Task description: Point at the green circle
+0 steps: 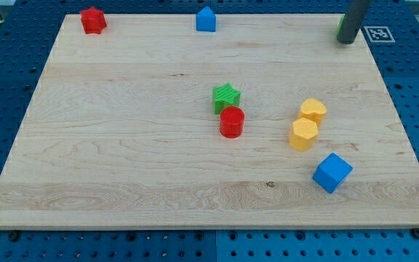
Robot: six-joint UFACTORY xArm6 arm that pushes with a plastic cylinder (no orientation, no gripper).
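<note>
My tip (346, 41) is at the top right corner of the wooden board (122, 160). A sliver of green (339, 30) shows just behind the rod's left side; this is the green circle, mostly hidden by the rod. The tip stands right against it. A green star (226, 97) sits near the board's middle, far from the tip.
A red cylinder (232, 122) touches the green star's lower side. A yellow heart (313, 110) and a yellow hexagon (304, 135) sit at the right, a blue cube (332, 172) below them. A red block (92, 20) and a blue block (206, 20) lie on the top edge.
</note>
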